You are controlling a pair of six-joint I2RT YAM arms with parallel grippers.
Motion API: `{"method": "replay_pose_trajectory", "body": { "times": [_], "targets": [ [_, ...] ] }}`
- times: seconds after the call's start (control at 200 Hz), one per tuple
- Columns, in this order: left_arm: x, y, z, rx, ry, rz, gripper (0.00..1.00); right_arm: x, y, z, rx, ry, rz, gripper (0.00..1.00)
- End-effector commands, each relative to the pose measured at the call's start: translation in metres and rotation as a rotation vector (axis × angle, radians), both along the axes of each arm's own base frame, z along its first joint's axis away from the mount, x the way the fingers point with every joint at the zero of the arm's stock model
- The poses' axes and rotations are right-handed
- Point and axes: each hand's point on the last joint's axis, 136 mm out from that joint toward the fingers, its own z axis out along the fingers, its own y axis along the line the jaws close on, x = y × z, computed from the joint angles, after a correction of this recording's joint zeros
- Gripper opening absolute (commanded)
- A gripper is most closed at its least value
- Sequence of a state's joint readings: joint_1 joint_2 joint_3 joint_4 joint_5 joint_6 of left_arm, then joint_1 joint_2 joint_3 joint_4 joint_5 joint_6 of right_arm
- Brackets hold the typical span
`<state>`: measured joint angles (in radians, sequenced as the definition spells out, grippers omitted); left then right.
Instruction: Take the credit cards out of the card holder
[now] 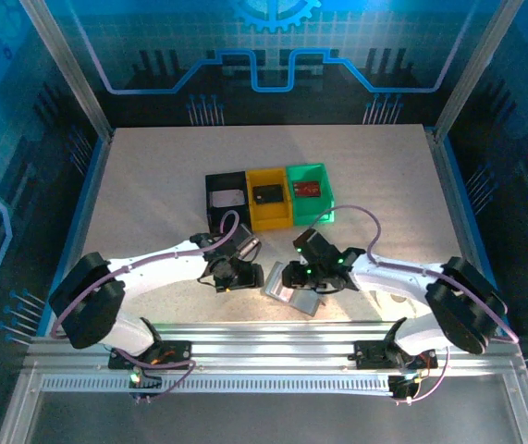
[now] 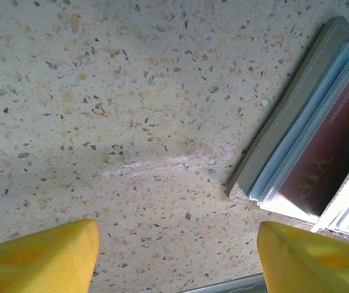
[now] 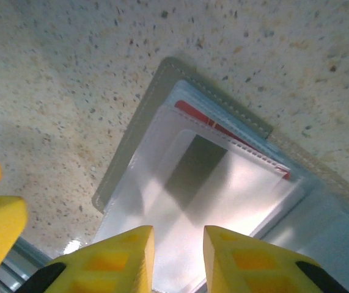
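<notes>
Grey card holder [image 1: 291,296]: flat on the speckled table [image 1: 153,185], folded open, clear sleeves [image 3: 223,195] facing up.
Red card [image 3: 223,129]: tucked under a sleeve inside the holder, much of its face showing.
Bins [image 1: 271,220]: lined up just beyond the holder, with binned cards [image 1: 308,189] already inside.
Left gripper [image 2: 177,235]: just beside the holder's left edge, fingers wide apart, nothing between them.
Right gripper [image 3: 177,244]: right over the holder, fingers near together with a slim gap. Can't tell if pinching anything.
Risk 1: probably grabbing slippery sleeve plastic instead of the card, and lifting the whole holder.
Risk 2: holder sliding or flopping shut, with nothing pinning it down.
Risk 3: glare on the sleeves hiding the card edge, so a shallow pinch and a slip.
</notes>
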<state>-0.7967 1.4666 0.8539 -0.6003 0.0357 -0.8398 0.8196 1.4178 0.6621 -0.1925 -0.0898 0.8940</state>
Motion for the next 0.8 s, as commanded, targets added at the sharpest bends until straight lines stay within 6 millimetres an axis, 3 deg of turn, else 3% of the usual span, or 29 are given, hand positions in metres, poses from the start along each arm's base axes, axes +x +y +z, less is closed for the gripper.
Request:
{"method": "replay_pose_trajectory", "body": {
  "times": [0.0, 0.195, 0.35, 0.605, 0.795],
  "targets": [
    [-0.008, 0.000, 0.007, -0.013, 0.021, 0.000, 0.70, 0.003, 0.018, 0.002, 0.012, 0.000, 0.018, 0.25],
    [-0.011, 0.001, 0.005, -0.014, 0.024, 0.002, 0.70, 0.002, 0.029, -0.012, -0.030, 0.036, 0.034, 0.23],
    [-0.013, 0.001, 0.001, -0.014, 0.034, 0.001, 0.70, 0.001, 0.037, -0.012, -0.045, 0.044, 0.077, 0.23],
    [-0.014, 0.000, -0.007, -0.006, 0.041, 0.002, 0.70, 0.006, 0.033, 0.025, -0.005, -0.050, 0.110, 0.30],
    [-0.009, 0.000, -0.006, -0.009, 0.022, 0.015, 0.70, 0.004, 0.014, 0.031, -0.002, -0.049, 0.068, 0.33]
  ]
}}
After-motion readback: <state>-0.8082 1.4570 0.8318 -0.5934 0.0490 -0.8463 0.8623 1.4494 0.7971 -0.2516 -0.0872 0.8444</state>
